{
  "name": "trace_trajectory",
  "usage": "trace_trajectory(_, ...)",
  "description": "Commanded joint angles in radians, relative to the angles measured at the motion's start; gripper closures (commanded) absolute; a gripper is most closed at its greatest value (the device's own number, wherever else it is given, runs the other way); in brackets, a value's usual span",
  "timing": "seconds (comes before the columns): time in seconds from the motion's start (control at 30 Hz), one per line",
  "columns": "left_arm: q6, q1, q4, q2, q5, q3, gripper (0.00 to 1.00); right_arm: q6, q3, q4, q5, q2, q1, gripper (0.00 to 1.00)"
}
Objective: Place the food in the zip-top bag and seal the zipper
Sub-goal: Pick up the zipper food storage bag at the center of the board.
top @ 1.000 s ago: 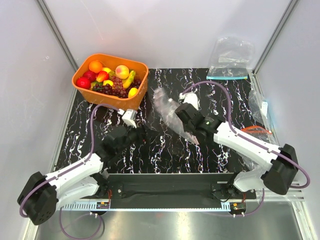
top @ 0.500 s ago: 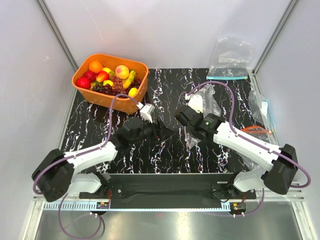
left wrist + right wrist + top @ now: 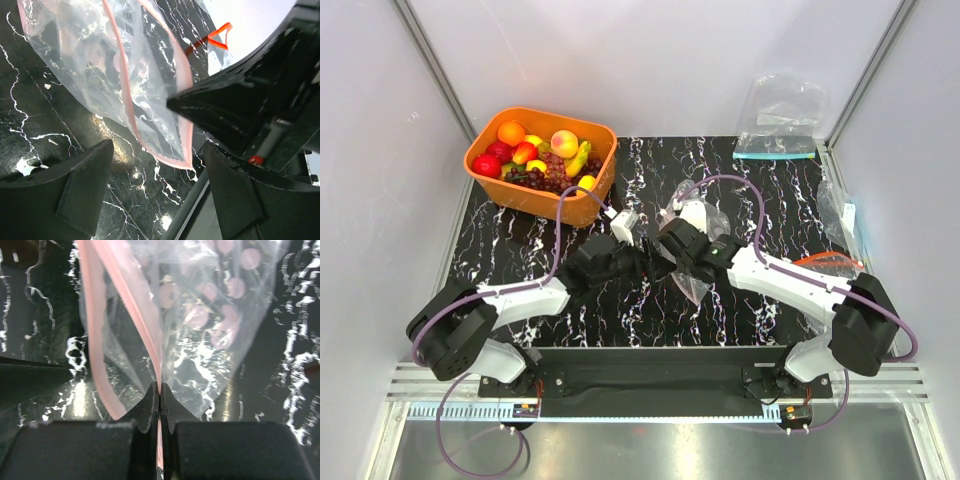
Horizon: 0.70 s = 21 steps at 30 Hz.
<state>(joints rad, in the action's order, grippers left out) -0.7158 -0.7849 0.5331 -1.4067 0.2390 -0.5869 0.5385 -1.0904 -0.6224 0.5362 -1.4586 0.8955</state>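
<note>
The zip-top bag (image 3: 694, 281) hangs crinkled from my right gripper (image 3: 674, 254) over the middle of the table. In the right wrist view my right gripper (image 3: 159, 390) is shut on one side of the pink zipper (image 3: 131, 295); the other side (image 3: 94, 340) bows away, so the mouth gapes. My left gripper (image 3: 657, 263) is open right beside it. In the left wrist view its fingers (image 3: 82, 185) straddle the space just below the bag's corner (image 3: 175, 150) without touching it. The food, an orange (image 3: 511, 132), a peach (image 3: 564, 143) and red fruits (image 3: 487, 165), lies in the basket.
The orange basket (image 3: 545, 206) stands at the back left, also holding a banana bunch (image 3: 580, 157) and dark grapes (image 3: 556, 180). A clear bag with a teal strip (image 3: 777, 125) lies at the back right. More clear plastic (image 3: 842, 215) lies by the right wall.
My left arm has reached right, bringing its open gripper up against the bag. My right gripper has carried the bag a little left and the bag now hangs lower.
</note>
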Motion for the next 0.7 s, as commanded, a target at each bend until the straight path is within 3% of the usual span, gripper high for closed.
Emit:
trace_trajectory(0.0, 0.009, -0.004, 0.068, 0.046, -0.026, 0.010, 0.23, -0.026, 0.020, 0.134, -0.067, 0.015, 0.008, 1.00)
trace_trajectory(0.3, 0.003, -0.004, -0.042, 0.026, -0.167, 0.002, 0.35, -0.028, 0.026, 0.181, -0.128, 0.023, 0.008, 1.00)
trace_trajectory(0.53, -0.002, -0.004, -0.059, 0.006, -0.234, -0.011, 0.37, -0.034, 0.037, 0.197, -0.176, 0.027, 0.008, 1.00)
trace_trajectory(0.67, 0.006, 0.003, -0.174, -0.044, -0.333, -0.085, 0.48, -0.029, 0.046, 0.223, -0.219, 0.049, 0.008, 1.00)
